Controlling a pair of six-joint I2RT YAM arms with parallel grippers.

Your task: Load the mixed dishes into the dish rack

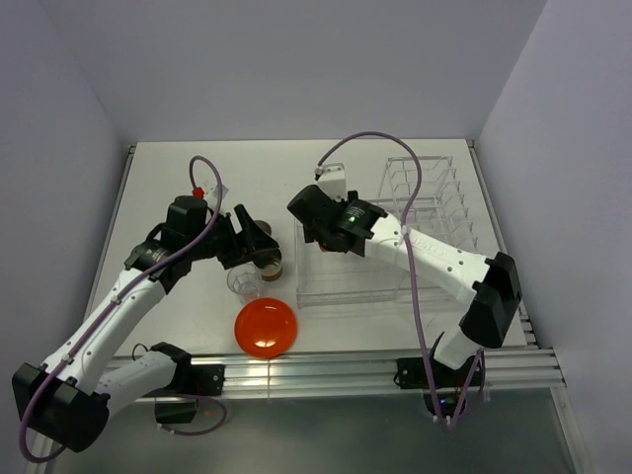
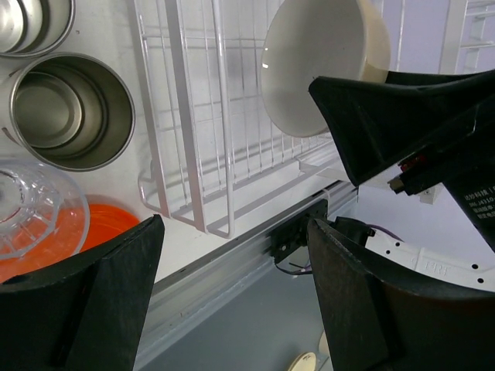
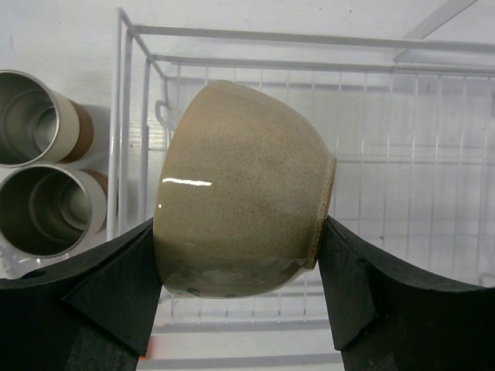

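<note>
Left tool (image 2: 236,232): fingers spread, nothing between them, hanging above two brown cylindrical cups (image 2: 69,108) with metal insides, likely lined up to take one. Small clear faceted glass (image 1: 244,283) just beside the cups. Flat orange-red round plate (image 1: 266,327) nearer the front edge of the white surface (image 1: 168,197). White wire-frame dish rack (image 1: 434,197) right of these. Right tool (image 3: 240,232) pinches beige glazed bowl (image 3: 240,154) rim-to-foot, tipped sideways over the basket part, probably for setting down there.

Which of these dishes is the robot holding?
The beige ceramic bowl, gripped on its side in the right pincer; two brown cups, clear glass and orange plate sit on the table.
</note>
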